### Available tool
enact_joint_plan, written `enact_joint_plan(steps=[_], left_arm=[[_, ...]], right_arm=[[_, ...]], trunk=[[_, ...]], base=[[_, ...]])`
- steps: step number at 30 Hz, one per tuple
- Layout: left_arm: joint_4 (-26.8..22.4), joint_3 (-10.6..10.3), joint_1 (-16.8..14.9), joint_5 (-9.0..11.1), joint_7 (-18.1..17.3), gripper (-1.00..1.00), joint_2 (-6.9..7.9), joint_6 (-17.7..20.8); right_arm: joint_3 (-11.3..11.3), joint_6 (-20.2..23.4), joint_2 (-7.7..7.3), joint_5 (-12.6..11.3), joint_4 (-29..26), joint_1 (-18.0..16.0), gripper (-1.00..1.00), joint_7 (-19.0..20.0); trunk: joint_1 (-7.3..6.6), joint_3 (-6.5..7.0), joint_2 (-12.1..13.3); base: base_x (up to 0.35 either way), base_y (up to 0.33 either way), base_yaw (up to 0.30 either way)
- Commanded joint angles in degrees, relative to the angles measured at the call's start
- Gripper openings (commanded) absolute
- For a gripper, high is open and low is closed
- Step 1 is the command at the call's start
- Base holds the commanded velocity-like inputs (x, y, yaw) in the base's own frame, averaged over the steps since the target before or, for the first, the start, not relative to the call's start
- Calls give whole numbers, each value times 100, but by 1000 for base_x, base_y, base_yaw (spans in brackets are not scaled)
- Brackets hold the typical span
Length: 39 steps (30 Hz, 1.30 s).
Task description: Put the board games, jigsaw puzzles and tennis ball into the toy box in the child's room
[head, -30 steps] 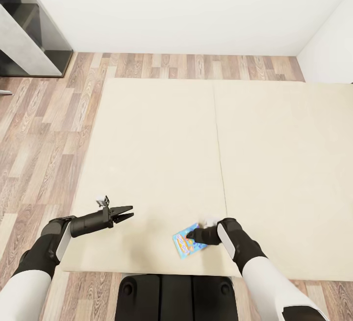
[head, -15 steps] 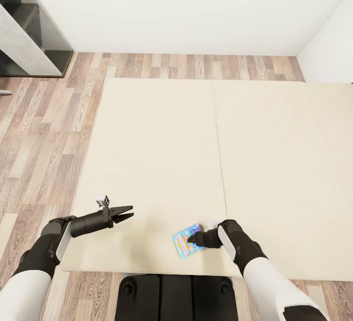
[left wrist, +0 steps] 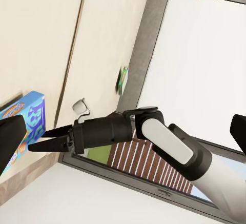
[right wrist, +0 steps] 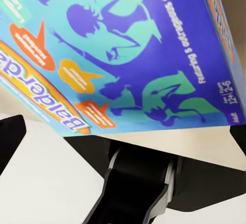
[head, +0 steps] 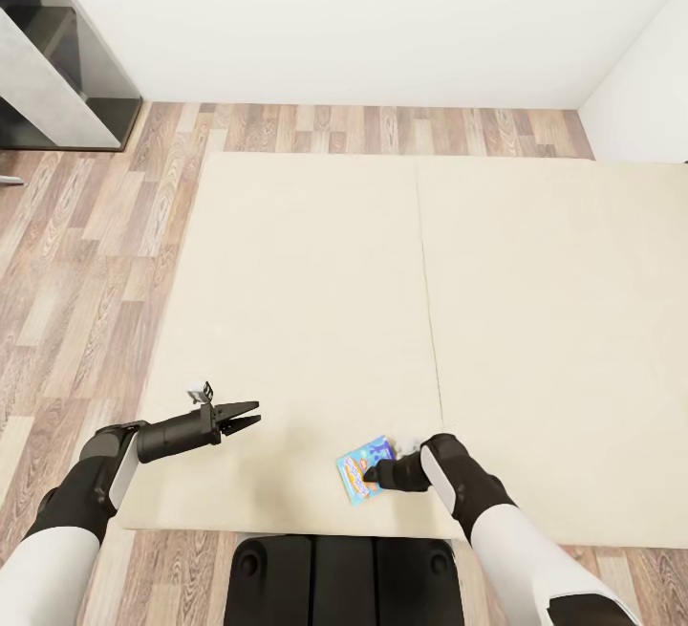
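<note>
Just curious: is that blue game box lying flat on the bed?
Cannot tell: the blue game box is over the bed, against the right tool.

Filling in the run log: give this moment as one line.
scene: bed | right gripper: at blue board game, grasp unclear | left gripper: open, idle

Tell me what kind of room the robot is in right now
Probably a bedroom: a wide low bed with two beige pads, wood plank floor, plain white walls, and a blue board game on the bed at the right gripper.
</note>
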Motion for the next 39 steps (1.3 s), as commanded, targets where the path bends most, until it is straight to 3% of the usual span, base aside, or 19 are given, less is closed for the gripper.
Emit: enact_joint_plan(steps=[1, 25, 39], left_arm=[[-1, 0, -1, 3, -18, 100, 1, 60], [-1, 0, -1, 3, -23, 100, 1, 60], [-1, 0, -1, 3, -18, 100, 1, 60]], right_arm=[[21, 24, -3, -53, -6, -1, 100, -22], [21, -589, 0, -89, -49, -1, 100, 43], [21, -693, 8, -96, -48, -1, 100, 37]], trunk=[[3, -6, -8], [3, -6, -8], [3, -6, -8]], base=[[0, 0, 0], [0, 0, 0], [0, 0, 0]])
